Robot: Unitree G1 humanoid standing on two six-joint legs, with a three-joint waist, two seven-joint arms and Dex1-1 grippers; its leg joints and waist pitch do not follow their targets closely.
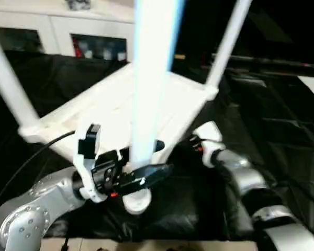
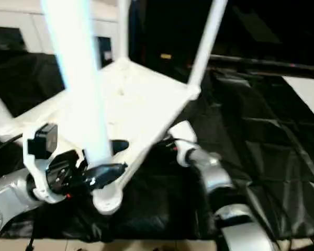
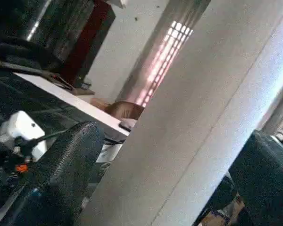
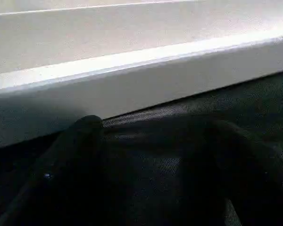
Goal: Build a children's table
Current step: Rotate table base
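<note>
Lying upside down on the black table cover (image 1: 282, 125), the white tabletop (image 1: 120, 107) has legs standing up at its corners. No words can be read on it. The near leg (image 1: 152, 78) stands in the near corner socket (image 1: 136, 201). The left gripper (image 1: 146, 159) has its fingers wide around that leg. The right gripper (image 4: 155, 155) sits wide open, low beside the tabletop's right edge.

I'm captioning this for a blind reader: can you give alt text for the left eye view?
A white leg stands in the near corner of an upside-down white tabletop on a black-covered table, with the left gripper open around its base. Two more legs stand in other corners; the right gripper sits at the tabletop's right edge.
</note>
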